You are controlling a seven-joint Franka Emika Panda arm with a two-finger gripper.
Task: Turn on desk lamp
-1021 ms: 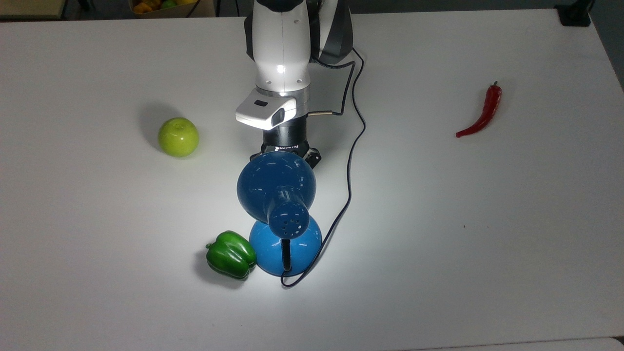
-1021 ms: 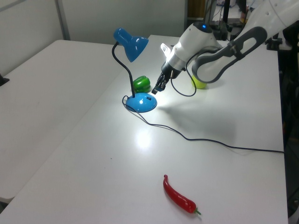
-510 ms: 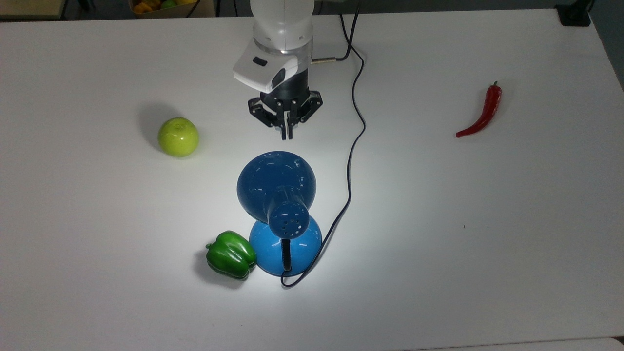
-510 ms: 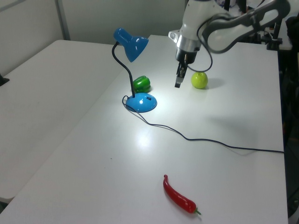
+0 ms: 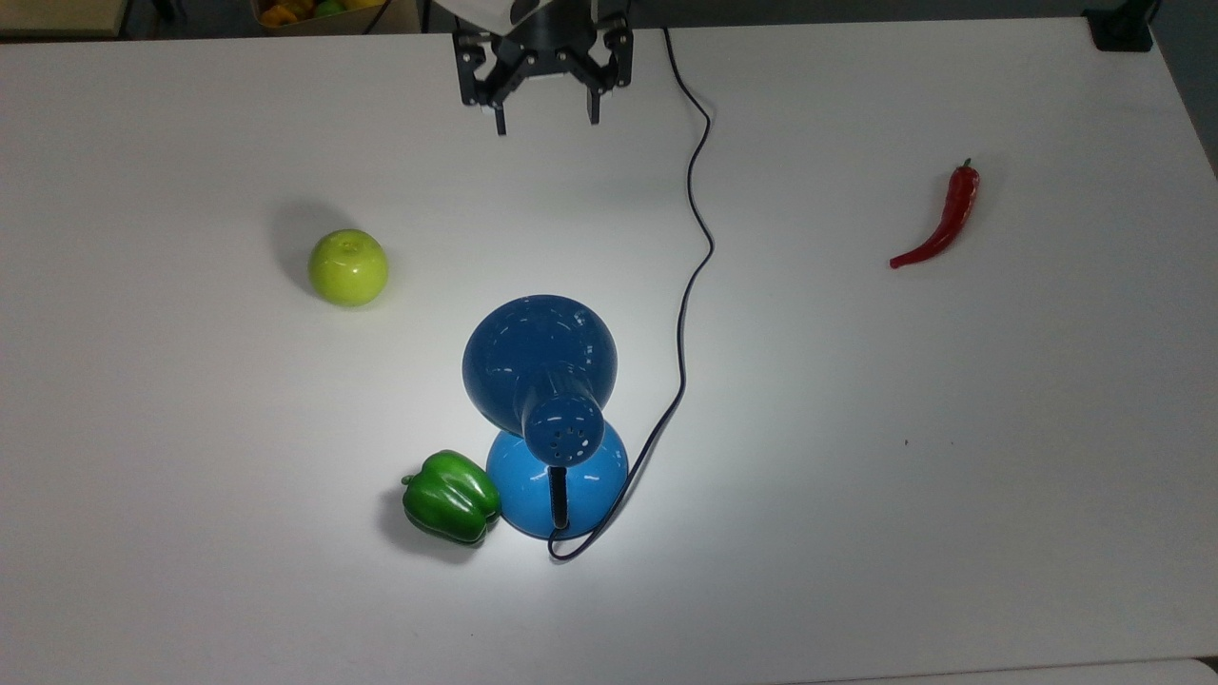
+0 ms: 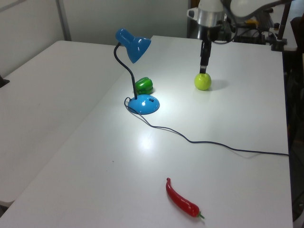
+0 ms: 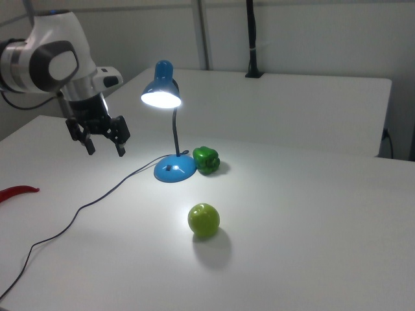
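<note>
My white table (image 5: pixel 952 476) carries the lit desk lamp (image 5: pixel 557 485) at lower centre of the top view, a green pepper (image 5: pixel 450 496) touching its base, a green apple (image 5: pixel 348 267) at left, a red chilli (image 5: pixel 942 221) at upper right.

The top view looks straight down on the bench (image 5: pixel 952 428). The left view and right view look obliquely across it from opposite ends, set farther back. All three share the desk lamp (image 5: pixel 542 381) at centre.
</note>
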